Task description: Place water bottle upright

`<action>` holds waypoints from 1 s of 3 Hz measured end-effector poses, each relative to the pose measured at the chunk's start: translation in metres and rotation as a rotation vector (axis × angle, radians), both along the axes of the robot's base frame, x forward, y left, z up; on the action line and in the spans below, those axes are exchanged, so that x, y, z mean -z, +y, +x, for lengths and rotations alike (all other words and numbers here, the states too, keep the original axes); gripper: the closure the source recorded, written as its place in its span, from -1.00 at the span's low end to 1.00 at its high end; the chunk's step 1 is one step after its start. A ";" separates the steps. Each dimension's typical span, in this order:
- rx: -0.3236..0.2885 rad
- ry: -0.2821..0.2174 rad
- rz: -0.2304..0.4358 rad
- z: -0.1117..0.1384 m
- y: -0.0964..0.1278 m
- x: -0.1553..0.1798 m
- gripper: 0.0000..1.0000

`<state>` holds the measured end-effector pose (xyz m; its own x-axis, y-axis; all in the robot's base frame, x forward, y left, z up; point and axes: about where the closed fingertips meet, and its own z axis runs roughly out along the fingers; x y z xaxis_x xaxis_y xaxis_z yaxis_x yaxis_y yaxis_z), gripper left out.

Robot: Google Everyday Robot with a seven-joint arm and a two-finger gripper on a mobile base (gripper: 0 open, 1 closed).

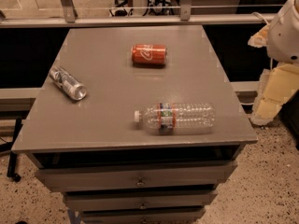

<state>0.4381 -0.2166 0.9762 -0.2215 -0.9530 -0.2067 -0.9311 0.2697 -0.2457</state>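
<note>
The water bottle (176, 117) lies on its side near the front right of the grey table top (107, 120). It is clear ribbed plastic with a white cap (137, 116) pointing left and a coloured label band around it. My gripper (274, 93) hangs off the table's right edge, below the white arm joint (286, 28). It is to the right of the bottle, apart from it and holding nothing that I can see.
A red soda can (149, 54) lies on its side at the back middle. A slim silver can (68, 83) lies on its side at the left. The table is a drawer cabinet (138, 181). A rail (140, 20) runs behind it.
</note>
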 end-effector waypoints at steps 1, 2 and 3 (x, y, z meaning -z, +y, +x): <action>0.000 0.000 0.000 0.000 0.000 0.000 -1.00; -0.018 -0.020 0.056 0.014 0.010 0.003 -1.00; -0.066 -0.030 0.114 0.037 0.047 0.015 -1.00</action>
